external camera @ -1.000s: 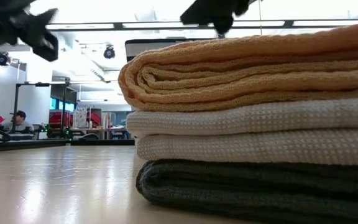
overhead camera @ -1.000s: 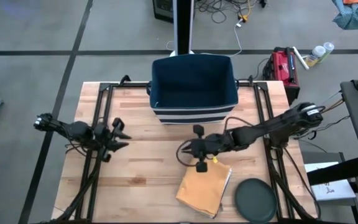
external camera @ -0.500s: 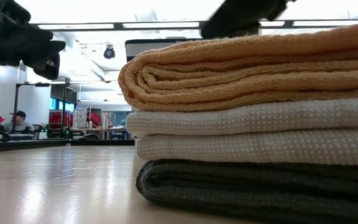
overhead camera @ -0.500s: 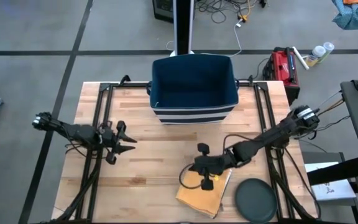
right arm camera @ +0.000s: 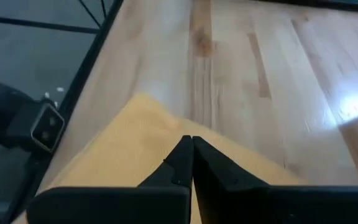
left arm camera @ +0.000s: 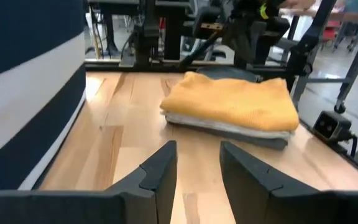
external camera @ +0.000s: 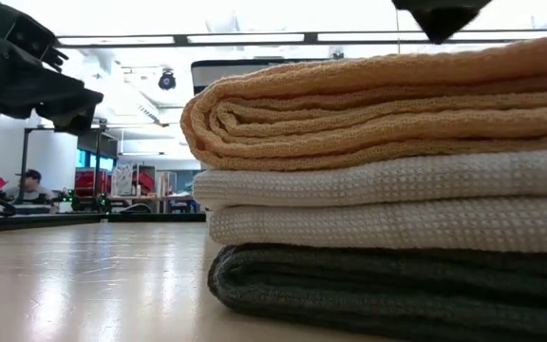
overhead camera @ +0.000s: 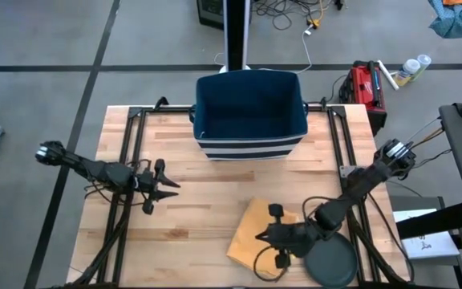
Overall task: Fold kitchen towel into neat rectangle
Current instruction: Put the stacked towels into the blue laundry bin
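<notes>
A stack of folded towels lies on the table's near right part, with an orange towel point(overhead camera: 251, 229) on top. The low view shows the orange towel point(external camera: 378, 104) resting on two cream layers point(external camera: 397, 199) and a dark grey one point(external camera: 378, 290). My right gripper point(overhead camera: 257, 238) is shut and hovers just over the orange towel point(right arm camera: 129, 155). In the low view it point(external camera: 442, 33) stands a little clear of the cloth. My left gripper point(left arm camera: 197, 168) is open with nothing between its fingers. It stands over the table's left part point(overhead camera: 167, 186), pointing toward the stack point(left arm camera: 229, 106).
A navy bin with white stripes point(overhead camera: 249, 112) stands at the far middle and fills one side of the left wrist view point(left arm camera: 23, 81). A dark round disc point(overhead camera: 331, 258) lies at the near right beside the stack. Bare wood point(overhead camera: 199, 209) lies between the two grippers.
My right gripper has swung from beyond the stack's far left corner toward the table's near edge. It has sunk a little and now stands over the orange towel's near part. My left gripper has dipped slightly and tipped closer to level. The towels have not moved.
</notes>
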Robot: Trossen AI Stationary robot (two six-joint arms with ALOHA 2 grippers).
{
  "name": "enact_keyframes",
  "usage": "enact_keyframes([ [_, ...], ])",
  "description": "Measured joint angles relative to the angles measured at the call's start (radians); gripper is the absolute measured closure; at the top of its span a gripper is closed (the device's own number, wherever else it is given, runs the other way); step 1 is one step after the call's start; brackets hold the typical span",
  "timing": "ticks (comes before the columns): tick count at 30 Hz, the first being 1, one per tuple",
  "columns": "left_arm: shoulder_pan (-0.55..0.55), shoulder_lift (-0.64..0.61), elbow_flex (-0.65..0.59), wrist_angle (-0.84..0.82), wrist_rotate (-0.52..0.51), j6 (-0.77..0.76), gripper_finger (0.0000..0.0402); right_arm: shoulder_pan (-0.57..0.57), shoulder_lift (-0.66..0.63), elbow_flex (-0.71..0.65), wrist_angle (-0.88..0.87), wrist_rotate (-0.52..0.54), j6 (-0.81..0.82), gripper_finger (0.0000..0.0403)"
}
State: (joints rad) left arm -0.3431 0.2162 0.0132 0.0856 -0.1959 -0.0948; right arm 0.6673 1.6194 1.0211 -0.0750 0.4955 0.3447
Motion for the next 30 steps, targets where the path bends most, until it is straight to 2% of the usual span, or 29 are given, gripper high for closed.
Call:
enact_keyframes([
  [5, 0.0, 0.048, 0.001, 0.018, -0.051, -0.099, 0.0287, 0.004, 0.057, -0.011, -0.003, 0.003, 0.064, 0.0403],
  [13, 0.0, 0.11, 0.001, 0.025, -0.05, -0.098, 0.0287, 0.005, 0.134, -0.008, 0.01, 0.003, 0.111, 0.0403],
  [22, 0.0, 0.169, 0.001, 0.026, -0.05, -0.098, 0.0287, 0.015, 0.147, 0.001, 0.01, 0.004, 0.096, 0.0403],
  [27, 0.0, 0.195, 0.001, 0.025, -0.05, -0.098, 0.0287, 0.043, 0.127, 0.04, -0.011, 0.123, 0.006, 0.0403],
  [30, 0.0, 0.208, 0.001, 0.026, -0.049, -0.098, 0.0287, 0.052, 0.116, 0.118, -0.126, 0.132, 0.021, 0.0403],
])
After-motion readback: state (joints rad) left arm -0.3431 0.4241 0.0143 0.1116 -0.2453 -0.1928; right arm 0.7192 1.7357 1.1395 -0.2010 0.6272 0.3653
